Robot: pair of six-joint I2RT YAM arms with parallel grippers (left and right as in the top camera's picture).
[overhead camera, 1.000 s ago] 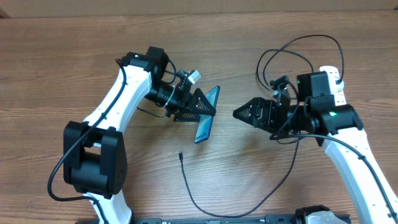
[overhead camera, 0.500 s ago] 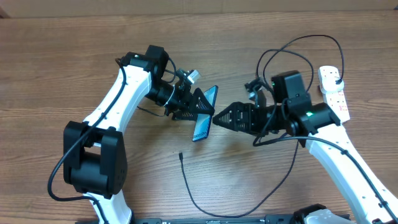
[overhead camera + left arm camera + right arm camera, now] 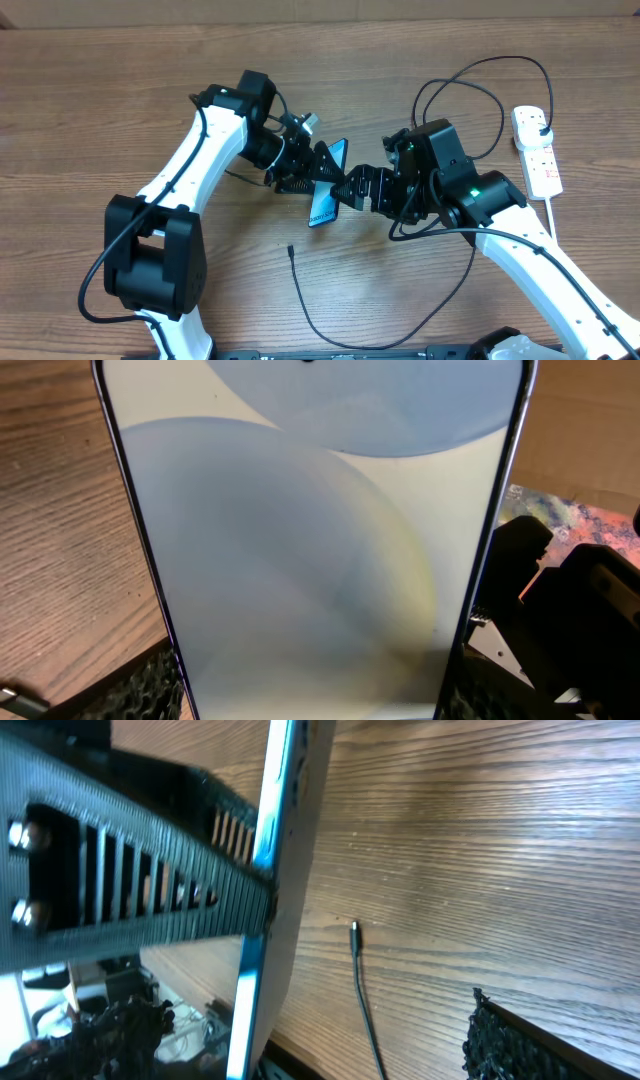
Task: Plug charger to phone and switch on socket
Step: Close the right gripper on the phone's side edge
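Left gripper (image 3: pixel 322 178) clamps the phone (image 3: pixel 323 207) by its long edges, tilted above the desk (image 3: pixel 100 80). Right gripper (image 3: pixel 352 190) spread wide beside it, holding nothing. Phone looks stiff, slick glass: grip the edges. Charger (image 3: pixel 296 275) limp on desk: pinch near connector tip.

The slim rectangular smartphone (image 3: pixel 327 192) is held off the brown wooden table (image 3: pixel 100 90) between 2 grippers: the left gripper (image 3: pixel 318 178) at its left, the right gripper (image 3: pixel 350 190) just right. The thin black cable (image 3: pixel 291 258) lies on the table in front of the smartphone, and the white elongated power strip (image 3: pixel 535 152) well to its right.
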